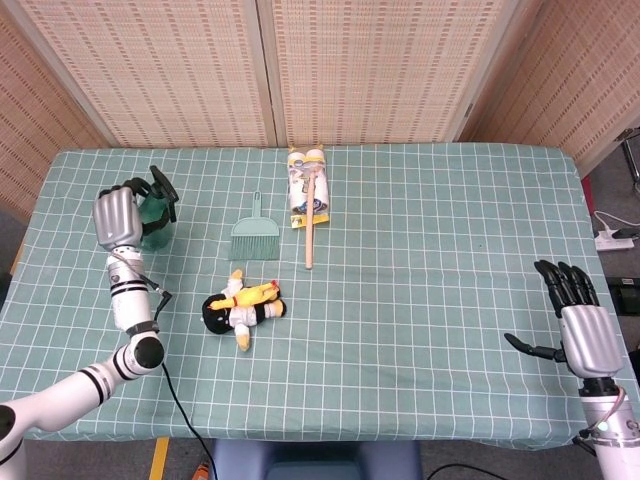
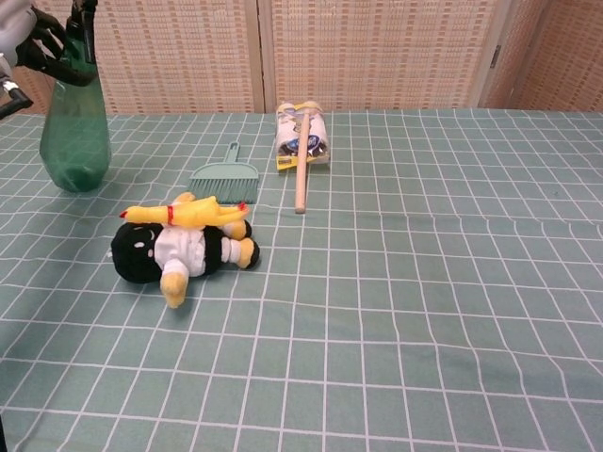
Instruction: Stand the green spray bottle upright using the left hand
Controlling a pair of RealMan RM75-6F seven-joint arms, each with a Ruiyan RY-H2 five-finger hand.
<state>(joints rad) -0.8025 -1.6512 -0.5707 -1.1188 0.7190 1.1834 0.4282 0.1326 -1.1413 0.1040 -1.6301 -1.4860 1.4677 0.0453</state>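
object: green spray bottle [image 2: 75,132]
look: translucent dark-green body, wide at the base and narrowing toward the top, with a black spray head [image 1: 160,187]
pose: upright, base down on the checked cloth
state: gripped around the neck, just under the spray head
place: directly beneath the left hand [image 1: 117,217], which closes on its upper part; in the chest view its body hangs below the fingers [image 2: 47,45] at the top left corner
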